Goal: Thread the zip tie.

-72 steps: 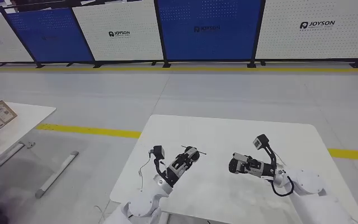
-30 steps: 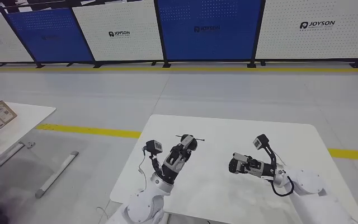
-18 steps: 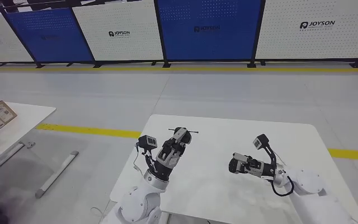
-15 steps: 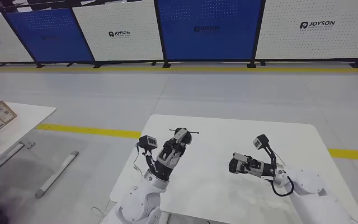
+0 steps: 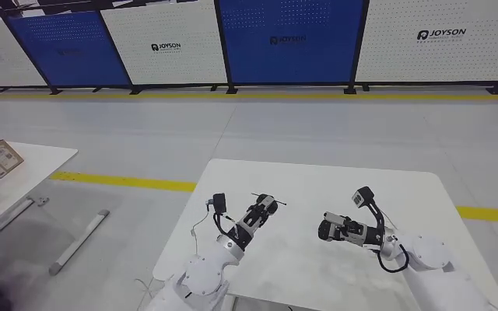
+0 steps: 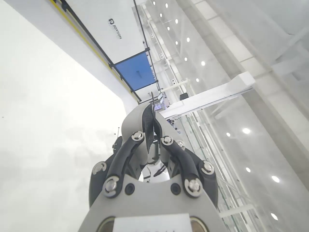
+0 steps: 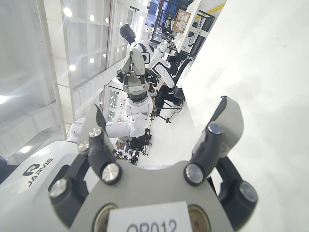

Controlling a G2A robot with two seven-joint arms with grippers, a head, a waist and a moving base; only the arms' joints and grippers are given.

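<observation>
A: Where is the zip tie [image 5: 278,202]?

B: In the left gripper [image 5: 267,204]. Its fingers are pressed together on the thin black strip, which sticks out to the left and to the right of the tip. It is held above the white table [image 5: 350,183], left of the middle and toward the far edge.

A: Does the wrist camera agree?

B: Yes. In the left wrist view the two ribbed pads [image 6: 147,121] of the left gripper [image 6: 152,112] meet face to face, and a short end of the zip tie [image 6: 153,98] pokes out beyond them.

A: And the other arm?

B: The right gripper [image 5: 322,228] hangs over the table on the right, well apart from the left one and pointing toward it. In its own view the right gripper [image 7: 160,105] has its fingers spread wide. Farther off in that view the left gripper [image 7: 132,56] shows too, raised off the table.
</observation>
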